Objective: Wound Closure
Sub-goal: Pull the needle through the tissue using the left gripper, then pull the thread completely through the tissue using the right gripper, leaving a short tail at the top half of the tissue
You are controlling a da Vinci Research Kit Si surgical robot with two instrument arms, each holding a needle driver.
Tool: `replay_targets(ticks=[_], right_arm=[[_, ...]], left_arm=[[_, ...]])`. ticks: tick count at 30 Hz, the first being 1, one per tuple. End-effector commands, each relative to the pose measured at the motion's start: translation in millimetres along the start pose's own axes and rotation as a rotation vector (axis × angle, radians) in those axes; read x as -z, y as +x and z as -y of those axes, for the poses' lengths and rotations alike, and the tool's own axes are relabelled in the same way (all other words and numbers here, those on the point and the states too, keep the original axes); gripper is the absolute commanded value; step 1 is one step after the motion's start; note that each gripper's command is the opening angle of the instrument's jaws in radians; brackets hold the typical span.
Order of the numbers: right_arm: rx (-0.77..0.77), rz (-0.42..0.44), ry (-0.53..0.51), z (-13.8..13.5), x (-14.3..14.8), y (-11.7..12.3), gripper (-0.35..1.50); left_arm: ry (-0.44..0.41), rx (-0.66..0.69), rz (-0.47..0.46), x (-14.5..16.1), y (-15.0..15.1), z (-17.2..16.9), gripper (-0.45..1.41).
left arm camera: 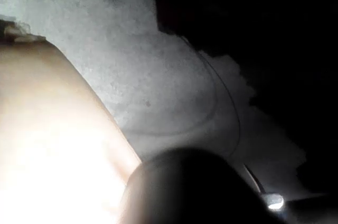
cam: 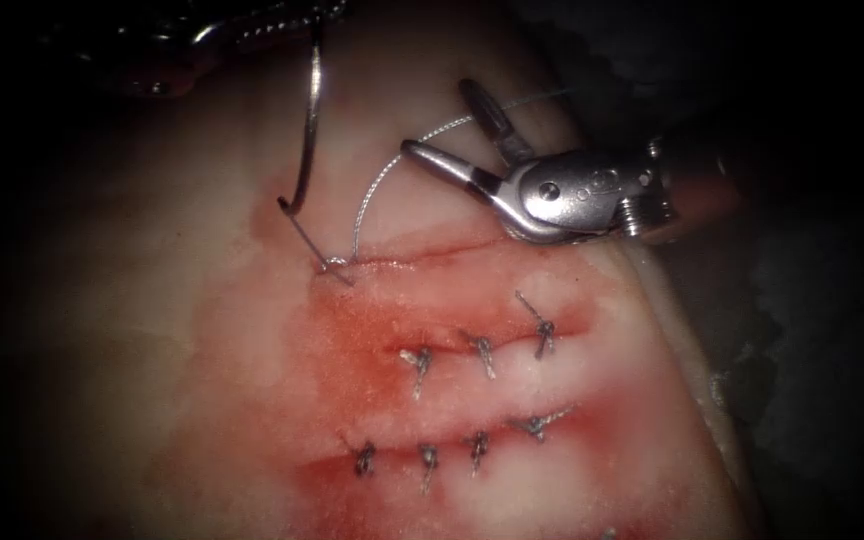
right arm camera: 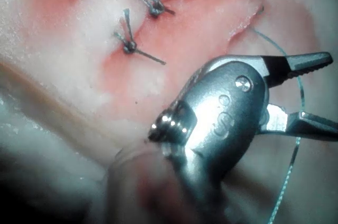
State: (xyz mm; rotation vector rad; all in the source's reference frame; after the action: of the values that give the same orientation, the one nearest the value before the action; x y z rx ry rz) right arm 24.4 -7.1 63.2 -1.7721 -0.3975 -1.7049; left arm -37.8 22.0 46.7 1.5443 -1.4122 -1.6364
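The left tool (cam: 292, 18) sits at the top edge, jaws shut on the upper end of the curved needle (cam: 310, 120). The needle hangs down outside the tissue (cam: 152, 330); its lower end hovers just left of the open cut (cam: 432, 255). A dark strand runs from that end to the cut's left end. From there the thread (cam: 377, 185) arcs up and to the right, passing between the jaws of the right tool (cam: 437, 118), which stand open above the cut. In the right wrist view the right tool (right arm camera: 332, 94) is open, with the thread (right arm camera: 302, 89) crossing the gap.
Below the open cut lie two closed cuts, each with several knotted stitches (cam: 482, 350) and short cut ends. Red fluid (cam: 352, 340) stains the tissue around them. The tissue's edge (cam: 692, 360) falls away at the right.
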Motion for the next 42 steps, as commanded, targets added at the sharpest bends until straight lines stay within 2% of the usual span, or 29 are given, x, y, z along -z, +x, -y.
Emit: replay_targets(ticks=[1,3,5,6,8,11,14,17,19,21,23,25,26,28,29,32,33,34,37,38,42], right_arm=[[0.000,0.003,0.001,-1.0,-0.6,0.9,1.10],[0.002,0.004,0.003,-1.3,-0.8,1.2,1.10],[0.003,0.004,0.005,-1.6,-1.0,1.3,1.13],[0.003,0.004,0.006,-1.7,-1.0,1.2,1.13],[0.003,0.004,0.006,-1.7,-1.0,1.2,1.11],[0.002,0.003,0.006,-1.7,-1.0,1.1,1.08],[0.002,0.003,0.007,-1.7,-1.0,1.0,1.08],[0.000,0.002,0.006,-1.5,-1.0,0.7,1.06],[-0.002,0.000,0.007,-1.4,-1.1,0.5,1.06],[-0.004,-0.001,0.007,-1.3,-1.1,0.2,1.03],[-0.006,-0.002,0.007,-1.3,-1.1,0.0,0.96],[-0.007,-0.004,0.008,-1.2,-1.2,-0.2,0.91],[-0.052,0.000,-0.022,-0.9,-1.2,-0.4,0.68],[-0.065,0.009,-0.119,-0.3,-1.3,-0.5,0.73],[-0.065,0.009,-0.135,-0.1,-1.4,-0.5,0.79],[-0.068,0.007,-0.166,0.0,-1.9,-0.1,0.73],[-0.088,-0.009,-0.181,0.0,-2.2,0.6,0.59],[-0.129,-0.036,-0.209,-0.3,-2.3,1.4,0.21],[-0.192,-0.055,-0.363,-1.1,-2.0,1.9,-0.23],[-0.190,-0.089,-0.390,-1.3,-2.0,2.3,-0.35],[-0.188,-0.172,-0.544,-3.3,-3.0,4.5,-0.35]], left_arm=[[0.035,0.010,0.018,-0.3,-1.4,1.3,-0.45],[0.067,0.014,0.039,0.5,-2.1,3.4,-0.45],[0.098,-0.059,0.060,1.4,-2.9,5.9,-0.45],[0.149,-0.200,0.073,2.0,-3.5,8.0,-0.45],[0.208,-0.352,0.091,2.7,-4.2,10.1,-0.45],[0.207,-0.588,0.109,4.4,-5.2,13.4,-0.45],[0.208,-0.700,0.122,5.4,-5.9,15.2,-0.45],[0.242,-0.858,0.148,6.6,-6.8,17.1,-0.45],[0.285,-0.952,0.130,7.0,-7.4,17.9,-0.45],[0.295,-0.960,0.105,6.9,-7.2,17.5,-0.45],[0.261,-0.913,0.060,5.9,-6.5,15.3,-0.45],[0.261,-0.817,0.022,4.9,-5.6,12.9,-0.45],[0.291,-0.726,-0.023,3.9,-4.9,10.8,-0.45],[0.280,-0.586,-0.075,2.2,-3.8,7.9,-0.45],[0.279,-0.560,-0.085,1.6,-3.4,7.1,-0.45],[0.277,-0.485,-0.118,-0.2,-2.0,4.9,-0.45],[0.277,-0.462,-0.132,-1.2,-1.4,4.1,-0.45],[0.277,-0.441,-0.148,-2.0,-0.8,3.4,-0.45],[0.279,-0.434,-0.156,-2.7,-0.4,3.0,-0.45],[0.279,-0.432,-0.157,-2.8,-0.4,3.0,-0.45],[0.279,-0.422,-0.163,-3.1,-0.3,3.0,-0.45]])
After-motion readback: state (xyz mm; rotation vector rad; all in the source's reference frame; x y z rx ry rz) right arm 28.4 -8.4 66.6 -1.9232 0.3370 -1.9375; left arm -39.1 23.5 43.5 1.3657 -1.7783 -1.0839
